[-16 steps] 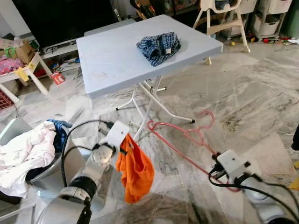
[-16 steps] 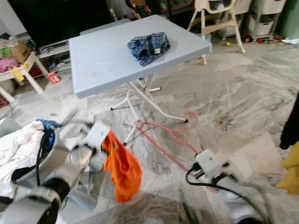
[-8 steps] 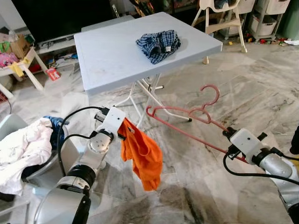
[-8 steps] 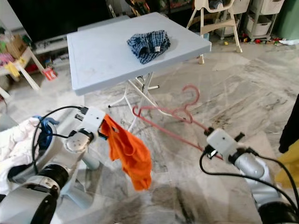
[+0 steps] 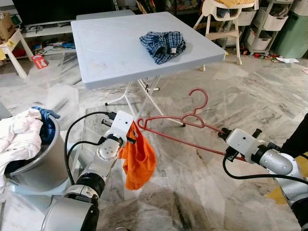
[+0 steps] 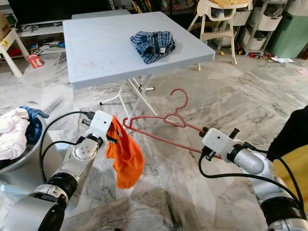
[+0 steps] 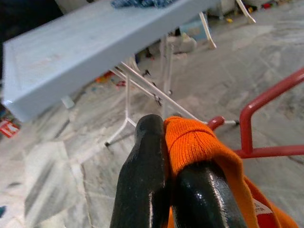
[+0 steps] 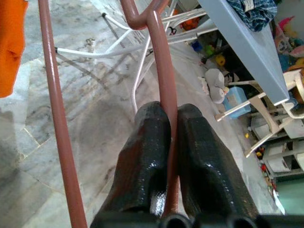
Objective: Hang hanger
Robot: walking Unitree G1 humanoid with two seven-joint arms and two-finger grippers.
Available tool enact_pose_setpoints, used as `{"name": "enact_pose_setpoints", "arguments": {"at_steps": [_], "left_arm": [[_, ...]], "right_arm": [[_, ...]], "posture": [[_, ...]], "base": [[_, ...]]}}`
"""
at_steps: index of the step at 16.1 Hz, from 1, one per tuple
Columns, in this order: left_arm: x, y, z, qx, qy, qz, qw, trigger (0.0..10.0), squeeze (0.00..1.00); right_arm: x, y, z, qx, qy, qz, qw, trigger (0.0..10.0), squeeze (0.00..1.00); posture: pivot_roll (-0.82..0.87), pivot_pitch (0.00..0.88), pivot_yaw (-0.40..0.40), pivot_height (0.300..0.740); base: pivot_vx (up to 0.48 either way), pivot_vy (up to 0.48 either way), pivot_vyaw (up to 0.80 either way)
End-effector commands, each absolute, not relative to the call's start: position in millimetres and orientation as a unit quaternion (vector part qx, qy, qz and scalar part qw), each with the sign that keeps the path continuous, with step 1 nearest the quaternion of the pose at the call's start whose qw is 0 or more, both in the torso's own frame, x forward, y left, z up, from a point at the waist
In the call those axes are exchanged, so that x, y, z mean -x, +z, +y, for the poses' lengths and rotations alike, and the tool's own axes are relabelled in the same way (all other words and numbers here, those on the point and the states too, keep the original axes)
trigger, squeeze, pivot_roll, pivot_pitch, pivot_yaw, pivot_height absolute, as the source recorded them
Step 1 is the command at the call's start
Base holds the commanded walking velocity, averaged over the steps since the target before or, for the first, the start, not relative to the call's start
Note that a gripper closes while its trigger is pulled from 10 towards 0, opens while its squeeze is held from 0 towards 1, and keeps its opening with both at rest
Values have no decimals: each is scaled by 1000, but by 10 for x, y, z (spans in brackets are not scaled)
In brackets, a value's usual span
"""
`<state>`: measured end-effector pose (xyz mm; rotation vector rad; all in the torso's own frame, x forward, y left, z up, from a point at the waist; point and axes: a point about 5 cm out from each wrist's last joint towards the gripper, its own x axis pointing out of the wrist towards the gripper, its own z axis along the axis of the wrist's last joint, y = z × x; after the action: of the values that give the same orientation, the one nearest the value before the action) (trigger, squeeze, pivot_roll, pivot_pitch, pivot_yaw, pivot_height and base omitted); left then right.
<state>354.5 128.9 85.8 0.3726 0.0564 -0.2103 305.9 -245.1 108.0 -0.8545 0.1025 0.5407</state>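
Marble floor (image 5: 231, 101) spreads below; my right gripper (image 8: 167, 124) clenches the red hanger (image 5: 178, 126), my left gripper (image 7: 172, 137) the orange garment (image 5: 138, 158). I judge the hanger's near end should slide level into the garment's opening.

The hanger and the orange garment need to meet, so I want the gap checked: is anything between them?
Nothing visible is. The right gripper holds the red hanger, whose far end reaches almost to the orange garment pinched in the left gripper, over bare floor.

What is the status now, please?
Left gripper shut on orange garment. Right gripper shut on red hanger, held beside garment. Folding table stands behind.
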Motion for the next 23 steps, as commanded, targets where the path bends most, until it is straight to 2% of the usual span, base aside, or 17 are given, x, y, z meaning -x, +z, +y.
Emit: {"name": "enact_pose_setpoints", "arguments": {"at_steps": [1,3,5,7,9,10,12,16,17,20,23], "left_arm": [[-3591,981,1331,-189,-100,1,977,10000,0],[-3610,981,1387,-199,-107,13,974,10000,0],[-3603,973,1449,-214,-119,17,969,10000,0],[-3622,996,1553,-205,-110,27,972,10000,0],[-3607,1000,1581,-193,-114,24,974,10000,0],[-3594,1008,1552,-190,-125,14,974,10000,0],[-3596,1023,1490,-180,-116,4,977,10000,0],[-3644,1088,1515,-175,-98,0,980,10000,0],[-3659,1104,1512,-176,-98,1,980,10000,0],[-3732,1186,1538,-179,-77,4,981,10000,0],[-3770,1228,1524,-183,-72,5,980,10000,0]], "right_arm": [[-3109,1134,-2459,410,242,40,878,10000,0],[-3124,1129,-2546,407,177,50,895,10000,0],[-3049,1030,-2540,396,168,64,901,10000,0],[-2965,832,-2535,363,162,95,913,10000,0],[-2923,714,-2459,370,173,107,907,10000,0],[-2918,724,-2408,370,181,99,906,10000,0],[-2946,848,-2477,354,157,74,919,10000,0],[-2972,1032,-2578,351,168,58,920,10000,0],[-2962,1085,-2587,348,184,56,917,10000,0],[-2805,1313,-2626,342,297,77,888,10000,0],[-2738,1375,-2711,356,324,107,870,10000,0]], "posture": [[-144,0,14,740],[-164,0,70,740],[-157,0,89,740],[-114,0,75,740],[-122,0,85,740],[-135,0,87,740],[-116,0,94,740],[-131,0,107,740],[-138,0,116,740],[-159,0,136,740],[-171,0,143,740]], "base": [[0,0,0],[0,0,0],[0,0,0],[0,0,0],[0,0,0],[0,0,0],[0,0,0],[0,0,0],[0,0,0],[0,0,0],[0,0,0]]}}
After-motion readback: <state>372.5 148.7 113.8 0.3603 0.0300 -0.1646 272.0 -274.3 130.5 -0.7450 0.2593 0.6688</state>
